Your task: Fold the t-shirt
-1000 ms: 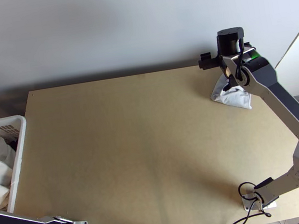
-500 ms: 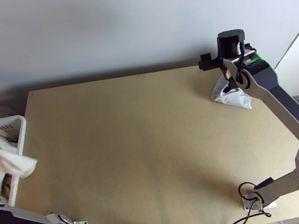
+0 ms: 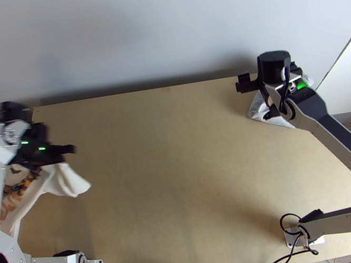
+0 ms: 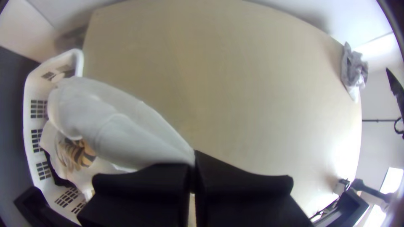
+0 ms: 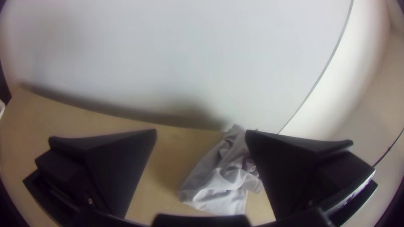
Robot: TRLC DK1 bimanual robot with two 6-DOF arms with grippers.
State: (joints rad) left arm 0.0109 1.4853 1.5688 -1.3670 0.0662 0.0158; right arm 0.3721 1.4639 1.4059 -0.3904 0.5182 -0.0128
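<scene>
The t-shirt (image 3: 68, 181), one white piece hanging bunched, is over at the left side of the tabletop (image 3: 182, 173), partly above the one white basket (image 4: 79, 59). I count two pincers. The left pincer (image 3: 45, 157) has its two fingers pressed together on a gathered bit of the shirt, and the rest droops from there in soft folds. Down in the basket I make out a patch of orange and black print (image 4: 80, 153) on pale cloth; whether that is part of the same shirt, I can't tell. At the tabletop's far right corner lies one other cloth (image 5: 219, 185), greyish white and crumpled. The right pincer (image 3: 270, 75) is above it, its two fingers wide apart, one of them in front of part of that cloth in the right wrist view.
</scene>
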